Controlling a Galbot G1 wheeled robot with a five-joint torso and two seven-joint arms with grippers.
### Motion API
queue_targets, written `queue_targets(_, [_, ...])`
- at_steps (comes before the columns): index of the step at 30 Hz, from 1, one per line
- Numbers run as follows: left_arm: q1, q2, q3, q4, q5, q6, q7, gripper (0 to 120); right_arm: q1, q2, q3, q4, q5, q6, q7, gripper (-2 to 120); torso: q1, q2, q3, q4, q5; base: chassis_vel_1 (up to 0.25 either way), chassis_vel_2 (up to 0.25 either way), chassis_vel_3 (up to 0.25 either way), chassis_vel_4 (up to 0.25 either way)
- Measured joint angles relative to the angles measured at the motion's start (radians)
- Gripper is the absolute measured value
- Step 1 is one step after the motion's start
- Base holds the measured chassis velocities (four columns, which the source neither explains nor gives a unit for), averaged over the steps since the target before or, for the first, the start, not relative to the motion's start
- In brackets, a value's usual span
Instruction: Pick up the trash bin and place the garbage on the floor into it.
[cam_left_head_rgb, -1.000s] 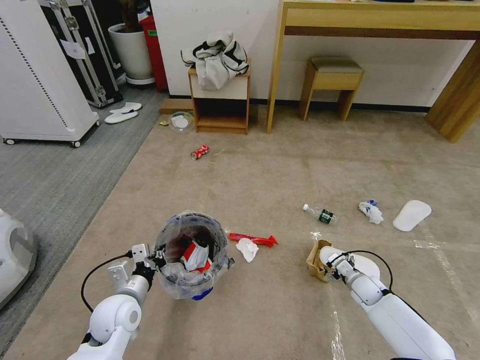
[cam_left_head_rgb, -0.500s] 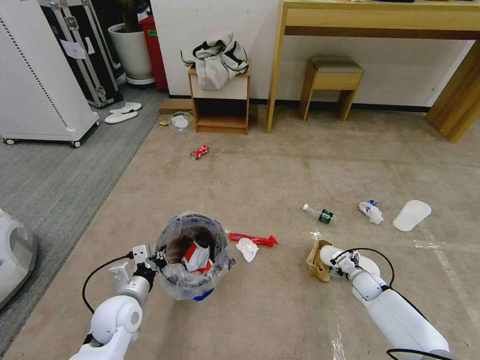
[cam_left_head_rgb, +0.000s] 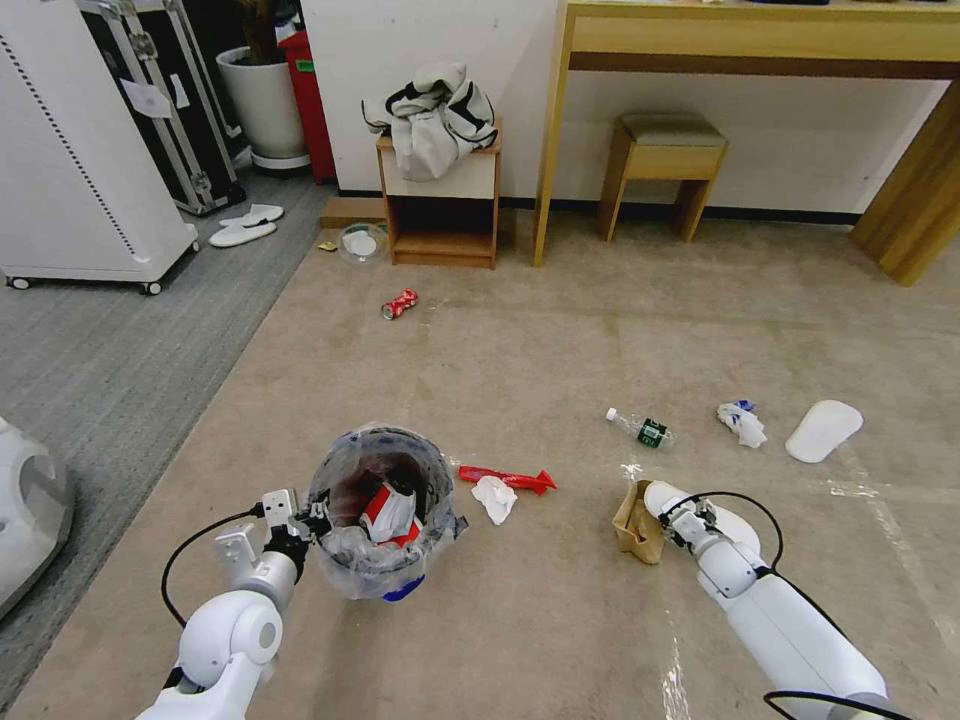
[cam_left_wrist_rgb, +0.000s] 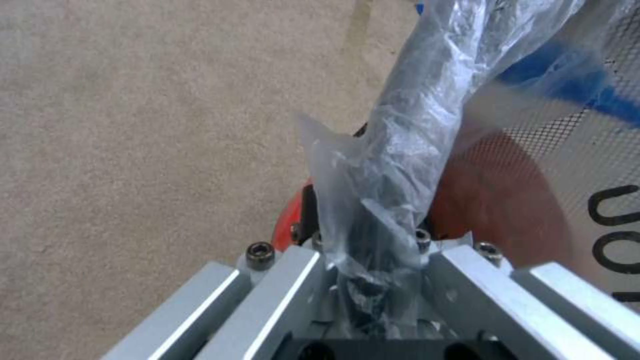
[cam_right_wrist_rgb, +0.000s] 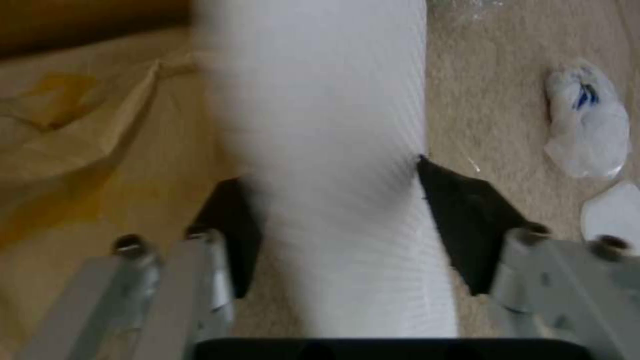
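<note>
The trash bin (cam_left_head_rgb: 385, 560), blue and red with a crinkled clear liner, hangs from my left gripper (cam_left_head_rgb: 303, 522), which is shut on its bagged rim (cam_left_wrist_rgb: 393, 150). Red-and-white wrappers lie inside it. My right gripper (cam_left_head_rgb: 681, 516) is low over the floor (cam_left_head_rgb: 560, 360), closing on a flat white slipper (cam_left_head_rgb: 662, 497); in the right wrist view its dark pads (cam_right_wrist_rgb: 467, 225) press both sides of the slipper (cam_right_wrist_rgb: 333, 150). A brown carton (cam_left_head_rgb: 634, 522) lies against the slipper. More garbage lies about: a red wrapper (cam_left_head_rgb: 506, 478), a white tissue (cam_left_head_rgb: 494, 498), a bottle (cam_left_head_rgb: 641, 428), a tissue wad (cam_left_head_rgb: 742, 423), another slipper (cam_left_head_rgb: 823, 430) and a crushed can (cam_left_head_rgb: 400, 303).
A small wooden shelf (cam_left_head_rgb: 443, 215) with a grey-white jacket (cam_left_head_rgb: 432, 118), a desk (cam_left_head_rgb: 760, 40) and a stool (cam_left_head_rgb: 664, 165) line the far wall. Grey ribbed carpet (cam_left_head_rgb: 100, 350) with a white cabinet (cam_left_head_rgb: 70, 170) lies to the left. A clear lid (cam_left_head_rgb: 361, 243) sits by the shelf.
My right arm has swung slightly outward and the gripper is closing on the slipper, whose near end has shifted a little. The left arm and bin stay put.
</note>
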Motion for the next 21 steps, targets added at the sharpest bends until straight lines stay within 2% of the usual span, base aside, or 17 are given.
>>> queue_targets(3, [0.0,0.0,0.0,0.001,0.0,0.0,0.0,1,0.001,0.003,0.0,-0.002,0.0,0.001,0.002,50,0.0,0.0,0.0,-0.0001,0.0,0.0,0.0,0.0,0.0])
queue_targets(4, [0.0,0.001,0.0,0.001,-0.001,0.0,0.001,1,0.002,0.005,0.0,-0.004,0.001,0.001,0.005,41,0.0,0.0,0.0,0.0,0.0001,0.0,0.0,0.0,0.0])
queue_targets(5, [0.0,0.001,0.0,0.001,-0.001,0.0,0.001,1,0.002,0.005,0.0,-0.004,0.001,0.001,0.005,41,0.0,0.0,0.0,0.0,0.0001,0.0,0.0,0.0,0.0])
queue_targets(6, [-0.001,0.003,0.0,0.003,-0.002,0.0,0.003,1,0.004,0.008,-0.001,-0.006,0.001,0.001,0.007,33,0.0,0.0,0.0,0.0,0.0,0.0,0.0,0.0,0.0])
queue_targets(7, [-0.001,0.003,0.0,0.003,-0.002,0.0,0.003,1,0.004,0.008,-0.001,-0.006,0.001,0.001,0.007,33,0.0,0.0,0.0,0.0,0.0,0.0,0.0,0.0,0.0])
queue_targets(9, [-0.002,0.005,0.002,0.003,-0.003,0.0,0.004,1,0.0,0.006,-0.001,-0.002,0.006,0.0,0.014,21,0.0,0.0,0.0,0.0001,0.0001,0.0,0.0,0.0,0.0])
queue_targets(12, [-0.004,0.005,0.004,0.004,-0.004,0.0,0.005,1,-0.005,0.001,-0.001,0.009,0.01,-0.003,0.017,16,0.0,0.0,0.0,0.0,0.0001,0.0,0.0,0.0,0.0])
queue_targets(14, [-0.009,0.008,0.012,0.007,-0.004,0.0,0.007,1,-0.025,-0.016,0.005,0.039,0.02,-0.012,0.025,2,0.0,0.0,0.0,0.0,0.0002,0.0,0.0,0.0,0.0])
queue_targets(21, [-0.023,0.013,0.024,0.014,-0.004,0.001,0.008,1,-0.07,-0.043,0.026,0.101,0.04,-0.033,0.04,0,0.0,0.0,0.0,-0.0001,0.0001,0.0,0.0,0.0,0.0])
